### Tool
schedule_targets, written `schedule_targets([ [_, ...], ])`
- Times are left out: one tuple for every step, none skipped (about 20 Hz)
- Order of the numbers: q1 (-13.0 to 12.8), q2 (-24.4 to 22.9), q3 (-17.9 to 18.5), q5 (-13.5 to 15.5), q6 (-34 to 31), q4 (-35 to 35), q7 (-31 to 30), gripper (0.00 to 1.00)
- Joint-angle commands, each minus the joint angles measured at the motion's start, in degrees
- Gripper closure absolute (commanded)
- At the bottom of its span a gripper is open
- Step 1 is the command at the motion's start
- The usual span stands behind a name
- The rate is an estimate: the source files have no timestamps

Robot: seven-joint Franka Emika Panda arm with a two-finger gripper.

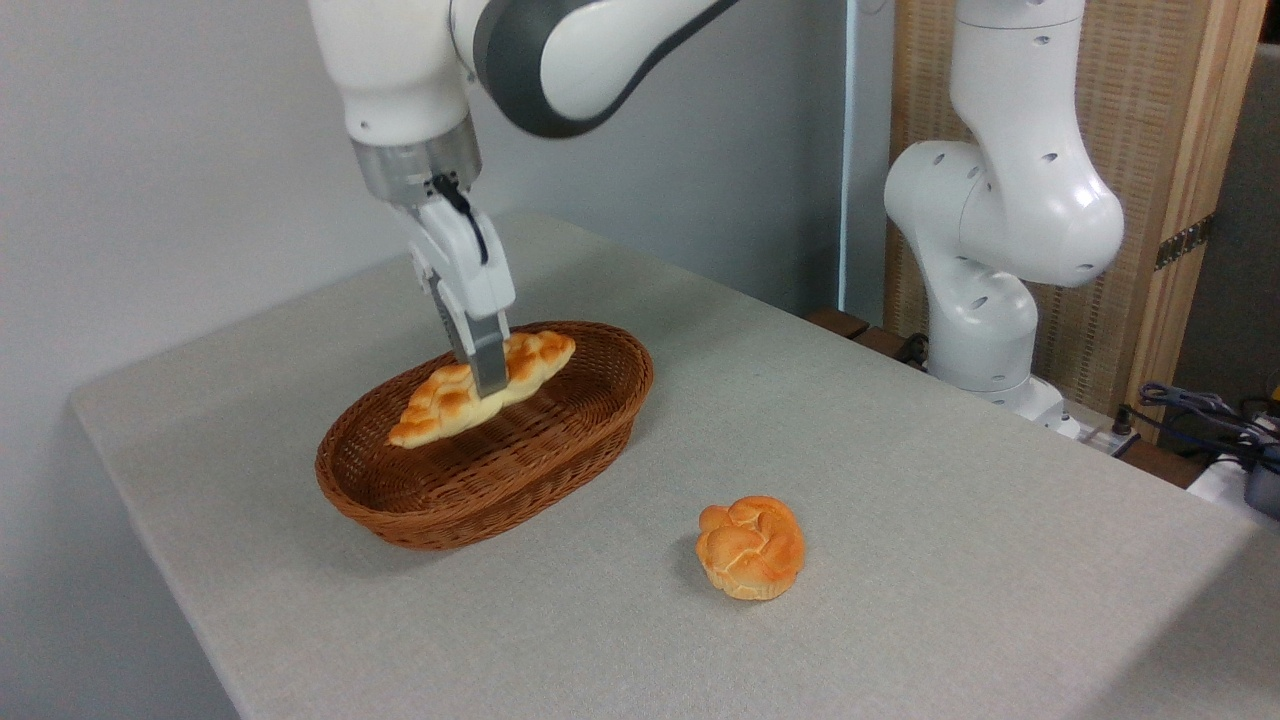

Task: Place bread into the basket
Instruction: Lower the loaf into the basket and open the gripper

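The bread, a long golden braided loaf, hangs inside the oval brown wicker basket, its left end tilted down toward the basket floor. My gripper is shut on the loaf near its middle, coming down from above. Whether the loaf touches the basket bottom I cannot tell.
A small round knotted bun lies on the grey table to the right of the basket. The arm's white base stands at the table's back right edge. Cables lie at the far right. The table's left edge is close to the basket.
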State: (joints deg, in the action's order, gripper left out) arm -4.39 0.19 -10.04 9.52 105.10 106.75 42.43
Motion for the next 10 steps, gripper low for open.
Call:
schedule_targets([
  [-1.4,0.9,0.4,0.3,1.6,0.4,-0.2,0.1],
  [-1.5,0.9,0.4,0.4,1.6,0.4,-0.2,0.07],
  [-1.5,0.9,0.4,0.4,1.6,0.4,-0.2,0.04],
  [-1.6,0.9,0.4,0.4,1.6,0.4,-0.2,0.03],
  [-1.6,1.1,0.4,0.3,1.6,0.3,-0.2,0.02],
  [-1.6,1.2,0.4,0.3,1.6,0.3,-0.2,0.01],
  [-1.6,1.2,0.4,0.3,1.6,0.3,-0.2,0.0],
  [-1.6,1.2,0.4,0.3,1.6,0.3,-0.2,0.0],
  [-1.6,1.2,0.4,0.3,1.6,0.3,-0.2,0.0],
  [-1.6,1.2,0.4,0.3,1.6,0.3,-0.2,0.0],
])
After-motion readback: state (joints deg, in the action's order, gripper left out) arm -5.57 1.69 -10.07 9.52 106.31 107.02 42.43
